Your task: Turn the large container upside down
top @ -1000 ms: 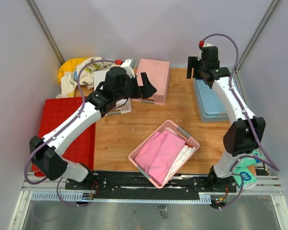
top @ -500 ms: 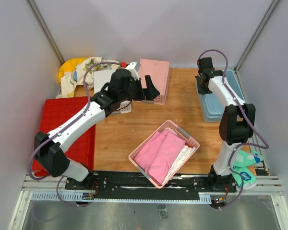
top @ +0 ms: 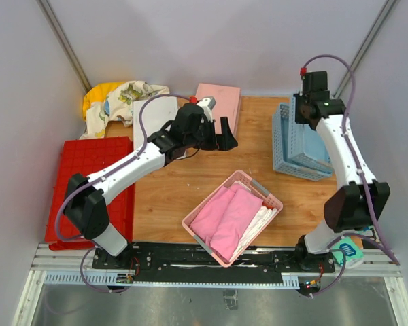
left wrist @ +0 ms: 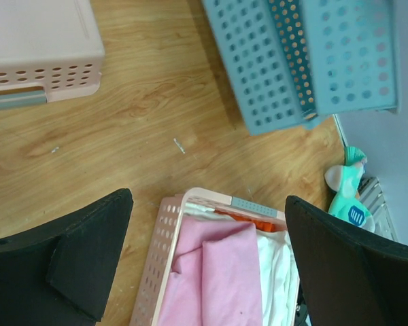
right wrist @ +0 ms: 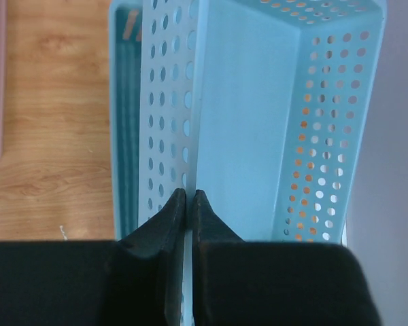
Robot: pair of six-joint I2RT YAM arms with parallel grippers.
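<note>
A big flat red bin showing a square-grid surface lies at the table's left edge, partly under my left arm. No gripper touches the red bin. My left gripper [top: 221,132] hangs open over the middle of the table, well to the right of the bin; in the left wrist view its gripper [left wrist: 207,265] spans the pink basket below. My right gripper [right wrist: 189,193] is shut on the perforated wall of the large container, a light-blue basket [right wrist: 258,102]. That light-blue basket [top: 289,142] stands tilted on its side at the far right.
A pink basket with pink cloth [top: 232,216] sits near the front centre. A pink box [top: 217,102], a white container [top: 149,112] and patterned cloth [top: 115,98] lie at the back. A second blue basket [top: 316,163] lies under the tilted one. A green bottle [left wrist: 347,187] is at the front right.
My right gripper has shut on the blue basket's wall and raised it, tipping the basket onto its side. My left arm has swung rightward, still open.
</note>
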